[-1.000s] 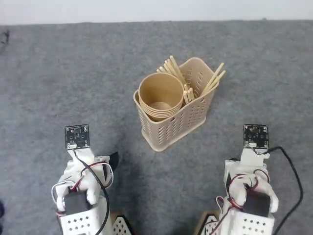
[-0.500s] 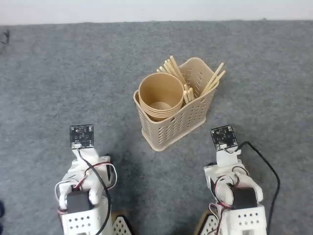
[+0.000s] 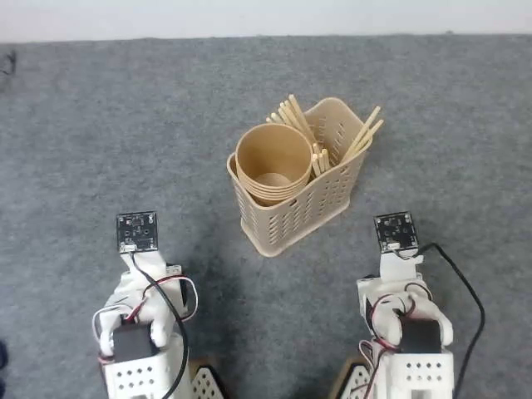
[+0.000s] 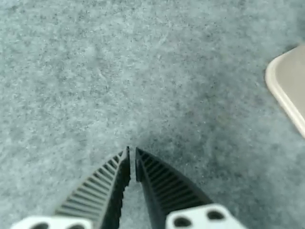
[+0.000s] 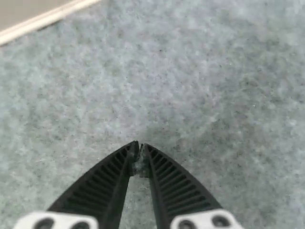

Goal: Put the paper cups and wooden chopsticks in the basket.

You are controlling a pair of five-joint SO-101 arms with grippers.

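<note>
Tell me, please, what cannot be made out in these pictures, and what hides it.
- High view: the number of paper cups; they are nested, so only close rims show.
- High view: the lower ends of the chopsticks, behind the basket wall and the cups.
- Left wrist view: a beige corner, probably the basket, cut off by the picture's edge.
- Right wrist view: a pale strip, cut off at the edge; unidentifiable.
</note>
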